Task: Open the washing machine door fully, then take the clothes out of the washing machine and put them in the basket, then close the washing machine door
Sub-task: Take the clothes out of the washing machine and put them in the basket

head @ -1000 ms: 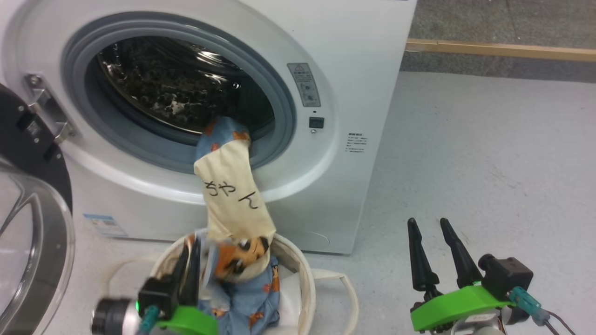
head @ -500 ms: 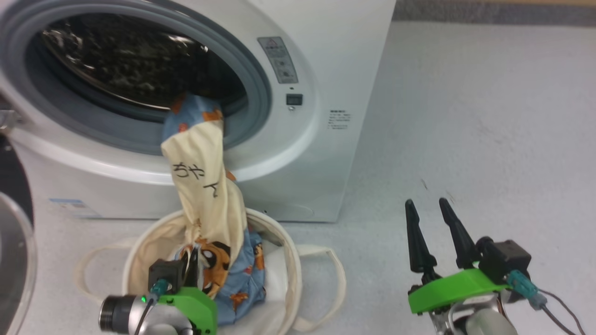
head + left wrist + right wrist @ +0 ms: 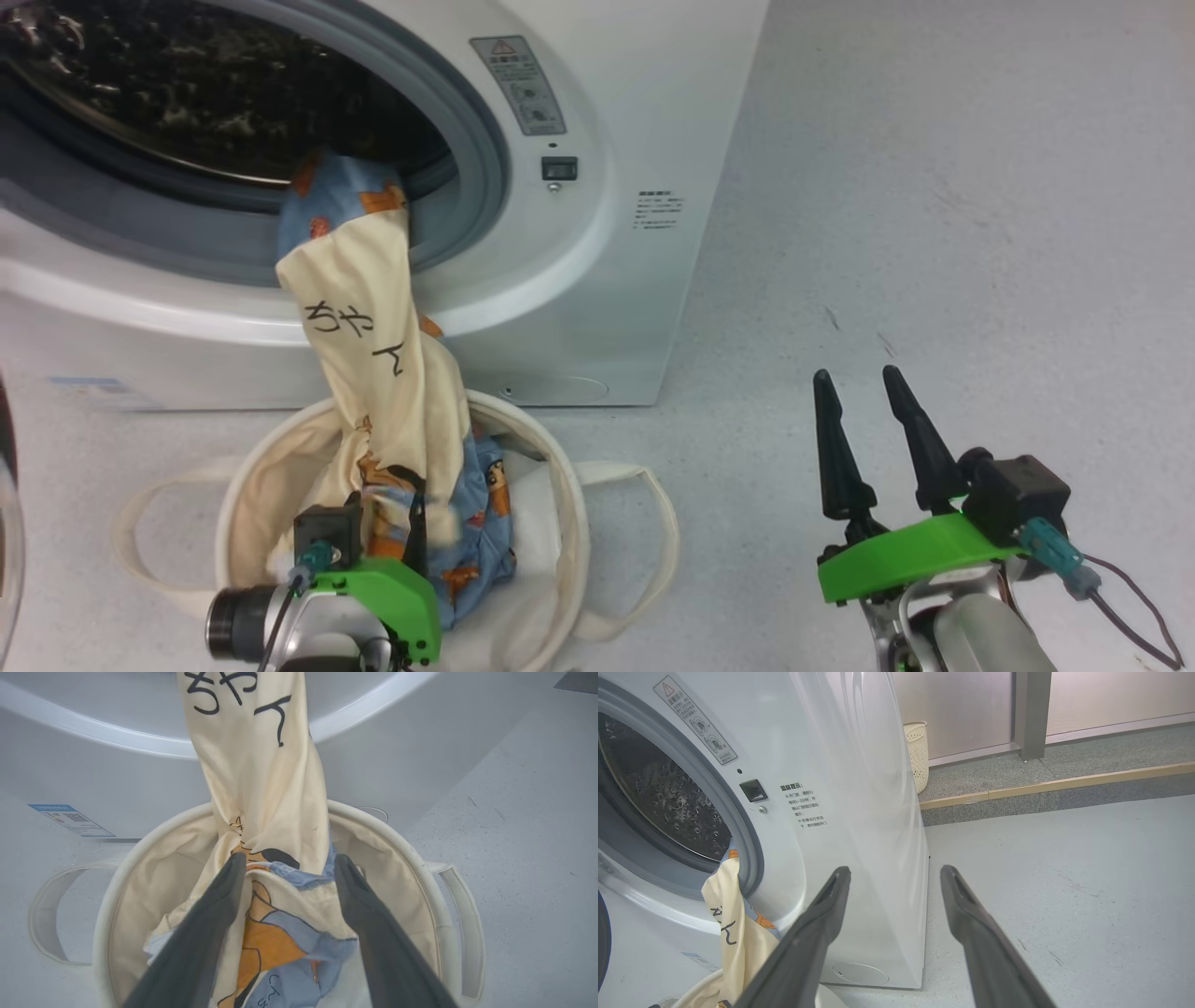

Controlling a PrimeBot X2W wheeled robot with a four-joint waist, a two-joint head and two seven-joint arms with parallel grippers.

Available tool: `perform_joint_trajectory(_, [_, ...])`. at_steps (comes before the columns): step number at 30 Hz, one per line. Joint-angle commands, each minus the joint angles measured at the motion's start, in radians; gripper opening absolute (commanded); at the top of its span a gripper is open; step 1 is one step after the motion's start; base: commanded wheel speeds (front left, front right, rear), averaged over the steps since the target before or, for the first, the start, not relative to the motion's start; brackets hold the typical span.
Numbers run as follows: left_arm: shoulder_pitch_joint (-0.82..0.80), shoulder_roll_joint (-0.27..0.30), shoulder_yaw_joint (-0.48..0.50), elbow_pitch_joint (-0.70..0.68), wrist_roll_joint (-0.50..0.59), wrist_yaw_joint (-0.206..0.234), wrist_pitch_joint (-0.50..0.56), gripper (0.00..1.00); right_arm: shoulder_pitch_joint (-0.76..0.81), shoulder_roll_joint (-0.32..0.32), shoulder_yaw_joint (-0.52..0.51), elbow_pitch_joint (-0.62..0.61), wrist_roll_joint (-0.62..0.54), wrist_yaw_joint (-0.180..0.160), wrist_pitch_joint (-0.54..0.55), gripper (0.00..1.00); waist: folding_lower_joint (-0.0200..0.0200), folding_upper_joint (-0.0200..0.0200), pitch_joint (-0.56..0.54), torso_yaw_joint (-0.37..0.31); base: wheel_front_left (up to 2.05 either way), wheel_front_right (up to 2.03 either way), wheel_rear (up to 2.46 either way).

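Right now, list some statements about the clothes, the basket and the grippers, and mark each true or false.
1. The clothes hang from the washing machine opening down into the basket. True.
2. The left gripper is clamped shut on the clothes. False: its jaws stand apart, with the fabric between them.
3. The basket stands on the floor in front of the washing machine. True.
4. The right gripper holds a basket handle. False: it is open above the floor, apart from the basket.
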Motion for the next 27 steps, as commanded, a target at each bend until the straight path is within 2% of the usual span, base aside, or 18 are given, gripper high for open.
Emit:
perform_joint_trajectory(1, [-0.011, 0.016, 0.02, -0.018, -0.005, 0.012, -0.006, 1.0, -0.018, 0.003, 0.023, -0.033, -0.001, 0.008, -0.012, 1.0, 0.0, 0.0, -0.007, 0.01, 0.0, 0.0, 0.0])
perform_joint_trajectory(7, [0.009, 0.016, 0.016, -0.092, 0.013, 0.018, -0.006, 1.0, -0.009, 0.003, 0.011, -0.028, 0.007, 0.008, -0.012, 1.0, 0.0, 0.0, -0.041, 0.049, 0.0, 0.0, 0.0])
perform_joint_trajectory(19, [0.188, 0.016, 0.005, -0.441, 0.062, 0.0, -0.006, 1.0, 0.051, 0.003, 0.026, -0.018, 0.034, 0.008, -0.012, 1.0, 0.0, 0.0, -0.171, 0.115, 0.0, 0.0, 0.0])
perform_joint_trajectory(24, [0.245, 0.016, 0.0, -0.536, 0.086, 0.018, -0.006, 1.0, 0.074, 0.003, 0.031, -0.018, 0.043, 0.008, -0.012, 1.0, 0.0, 0.0, -0.195, 0.138, 0.0, 0.0, 0.0])
perform_joint_trajectory(27, [0.278, 0.016, 0.015, -0.563, 0.041, 0.023, -0.006, 1.0, 0.081, 0.003, 0.035, -0.018, 0.046, 0.008, -0.012, 1.0, 0.0, 0.0, -0.202, 0.148, 0.0, 0.0, 0.0])
